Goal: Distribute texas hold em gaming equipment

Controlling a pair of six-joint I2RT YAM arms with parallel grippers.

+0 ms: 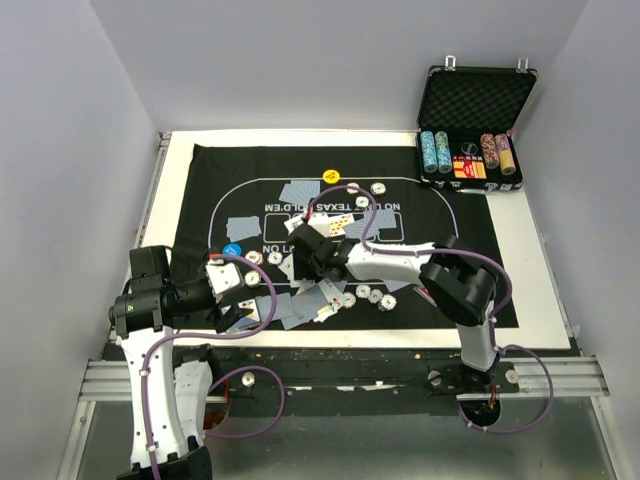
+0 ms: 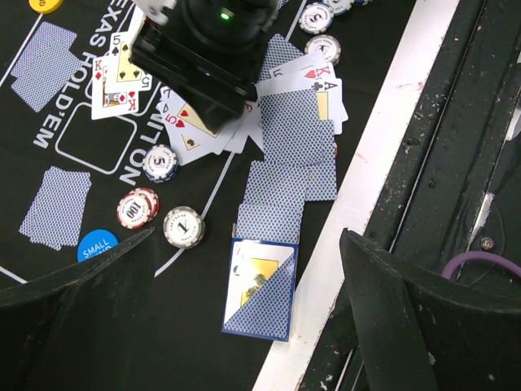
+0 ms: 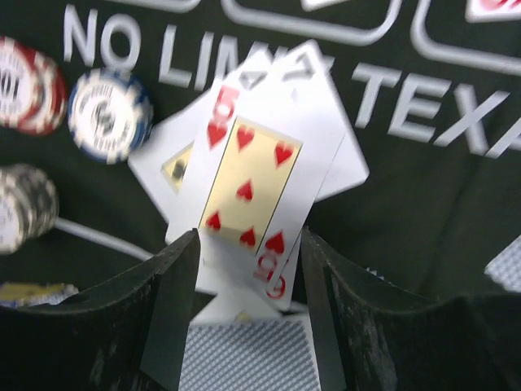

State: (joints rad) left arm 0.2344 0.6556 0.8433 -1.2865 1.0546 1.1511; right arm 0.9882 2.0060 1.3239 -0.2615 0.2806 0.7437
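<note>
Standing open, the case holds rows of chips.

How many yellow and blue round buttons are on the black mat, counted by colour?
Yellow button: 1
Blue button: 1
Total: 2

Pale grey walls enclose the white table on three sides. Black felt mat covers most of it; open black case at its far right corner; metal rail along its near edge.
</note>
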